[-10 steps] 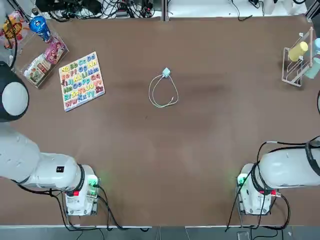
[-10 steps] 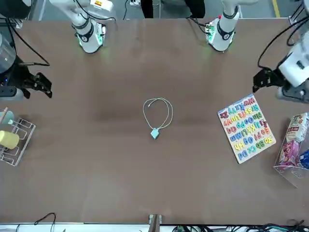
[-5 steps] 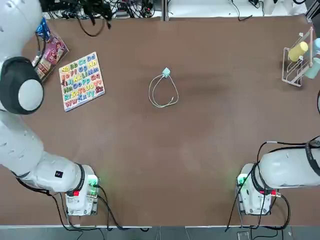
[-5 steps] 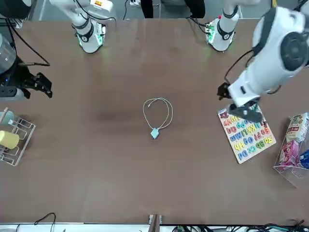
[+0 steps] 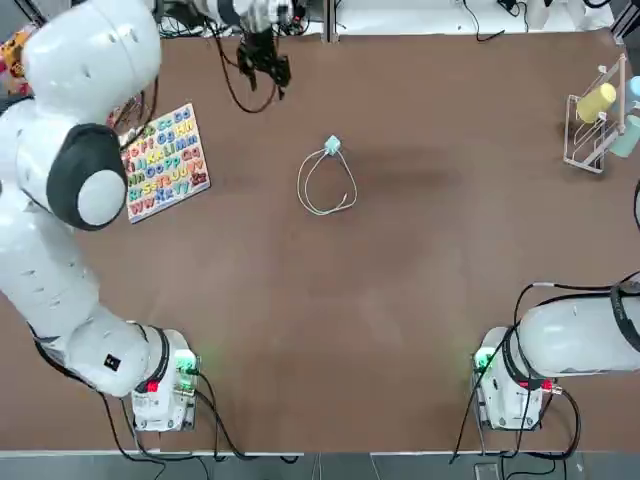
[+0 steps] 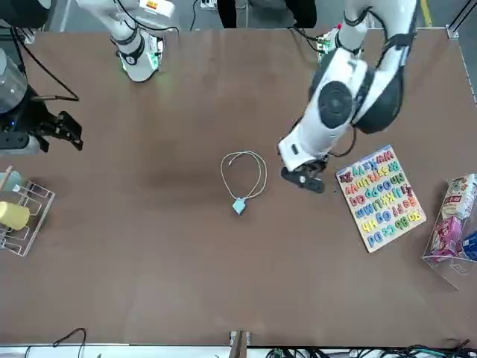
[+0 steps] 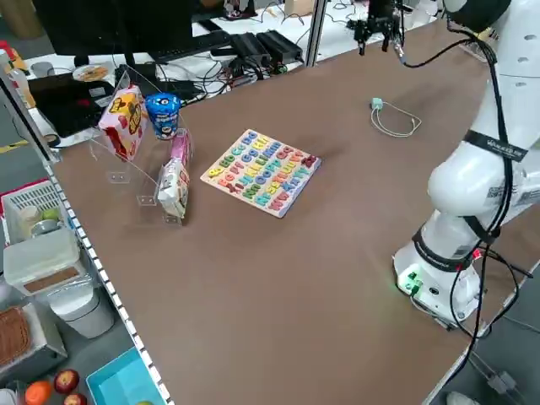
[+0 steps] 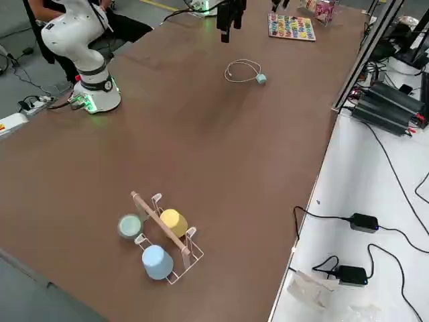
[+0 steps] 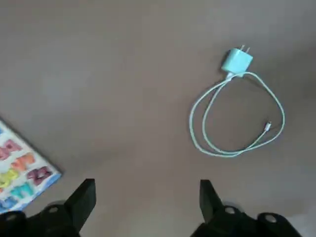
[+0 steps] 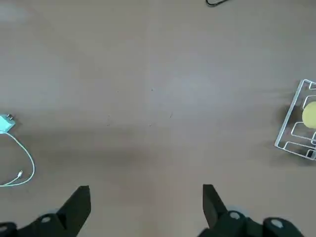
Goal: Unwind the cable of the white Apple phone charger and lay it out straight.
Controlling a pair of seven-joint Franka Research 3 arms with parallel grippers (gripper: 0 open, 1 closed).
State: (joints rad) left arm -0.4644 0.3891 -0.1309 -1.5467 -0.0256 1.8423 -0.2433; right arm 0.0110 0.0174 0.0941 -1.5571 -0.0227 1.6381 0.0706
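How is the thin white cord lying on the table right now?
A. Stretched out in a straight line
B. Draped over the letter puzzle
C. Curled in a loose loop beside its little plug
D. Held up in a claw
C. The cable curls in a loop from the white Apple phone charger, touched by no claw.

1 charger (image 5: 333,146), 1 cable (image 5: 327,188), 1 letter puzzle board (image 5: 162,161), 3 cups (image 8: 155,236)

Right gripper (image 6: 63,130) cut off at front view's edge; cable (image 5: 326,187) tip too small to make out.

White rounded arm shells, dark grey joint caps, black grippers, green base lights, black cables trailing.
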